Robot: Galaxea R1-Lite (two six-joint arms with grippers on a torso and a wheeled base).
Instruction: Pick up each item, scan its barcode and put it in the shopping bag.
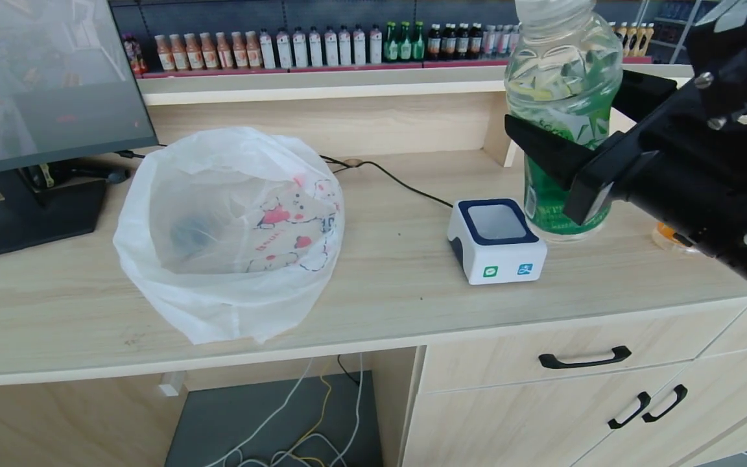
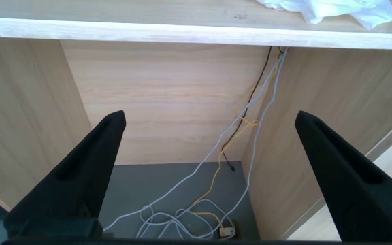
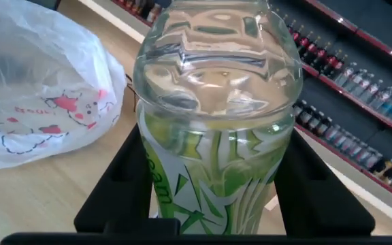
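My right gripper (image 1: 574, 133) is shut on a clear bottle (image 1: 561, 97) with a green label, holding it upright by its middle. In the head view the bottle stands just right of and behind the white barcode scanner (image 1: 497, 240); whether its base touches the counter I cannot tell. The right wrist view shows the bottle (image 3: 216, 122) between the black fingers (image 3: 114, 197). A white shopping bag (image 1: 231, 233) lies open on the counter's left half, with dim shapes inside. My left gripper (image 2: 209, 119) is open and empty below the counter's front edge, facing the cable recess.
A monitor (image 1: 43, 84) stands at the counter's far left. A black cable (image 1: 399, 181) runs behind the scanner. A small orange item (image 1: 668, 237) lies at the right. Shelves of bottles (image 1: 321, 45) line the back. Drawers (image 1: 584, 360) sit below the counter.
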